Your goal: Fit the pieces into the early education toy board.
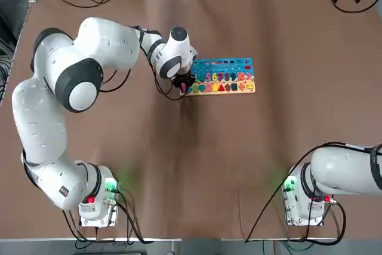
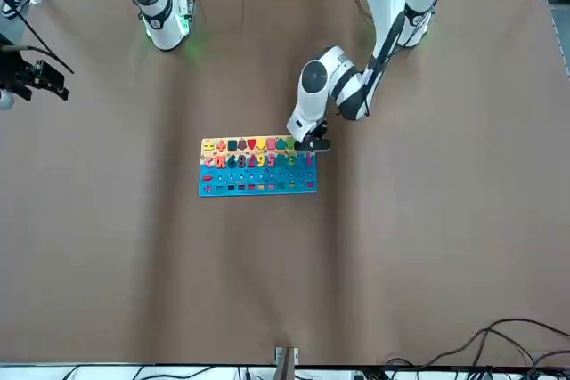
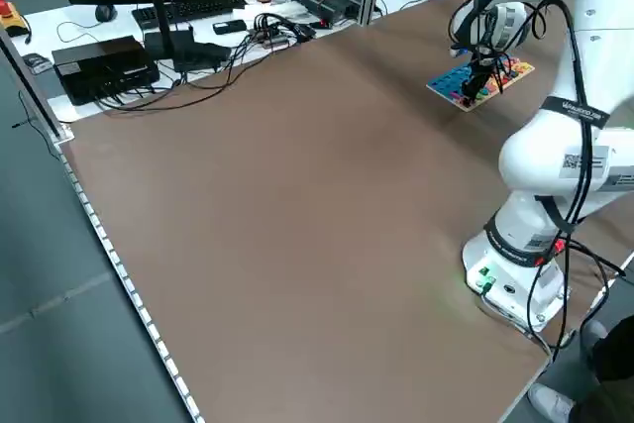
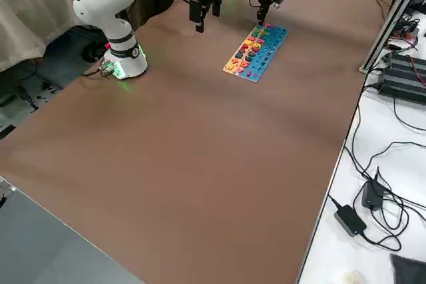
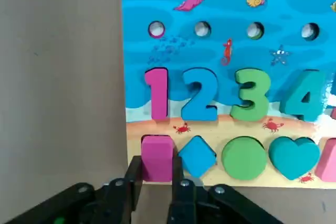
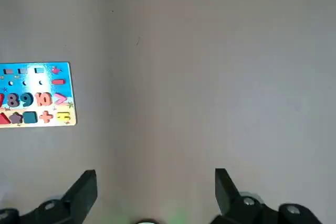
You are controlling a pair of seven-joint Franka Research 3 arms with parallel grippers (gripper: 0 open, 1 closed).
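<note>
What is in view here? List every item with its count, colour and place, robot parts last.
early education toy board: one, blue with a tan strip, far middle of the brown table.
pink block: one, at the board's tan-strip corner, between the left gripper's fingers.
number pieces: a row, mixed colours, seated in the board.
shape pieces: a row, mixed colours, on the tan strip.
left gripper: one, black, shut on the pink block.
right gripper: one, black, open, raised over bare table.
</note>
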